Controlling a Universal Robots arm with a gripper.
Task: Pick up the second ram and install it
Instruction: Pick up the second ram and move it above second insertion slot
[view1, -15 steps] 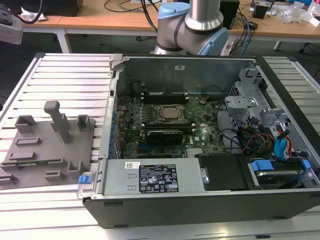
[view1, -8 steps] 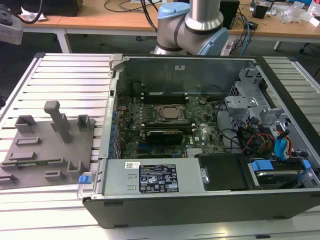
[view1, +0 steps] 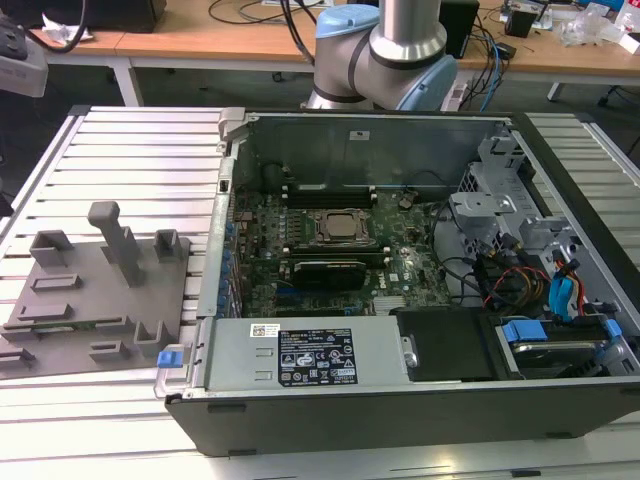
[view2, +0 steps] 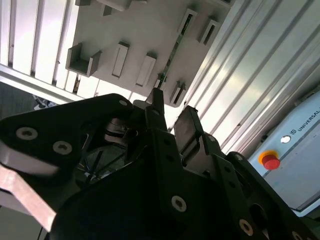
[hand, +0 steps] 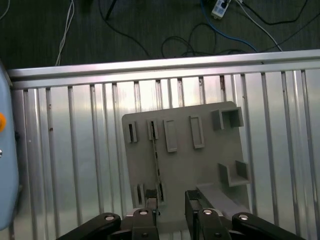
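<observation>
Slatted table | second ram — thin, edge-on, in fixture plate

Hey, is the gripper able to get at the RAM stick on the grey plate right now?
Probably yes. The gripper is open over the fixture plate, and the second ram stands on edge there with nothing covering it.

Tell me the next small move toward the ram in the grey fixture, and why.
Probably nudge the open gripper sideways: in the first wrist view the second ram, standing on edge in the fixture plate, lines up beside one finger rather than mid-gap.
</observation>
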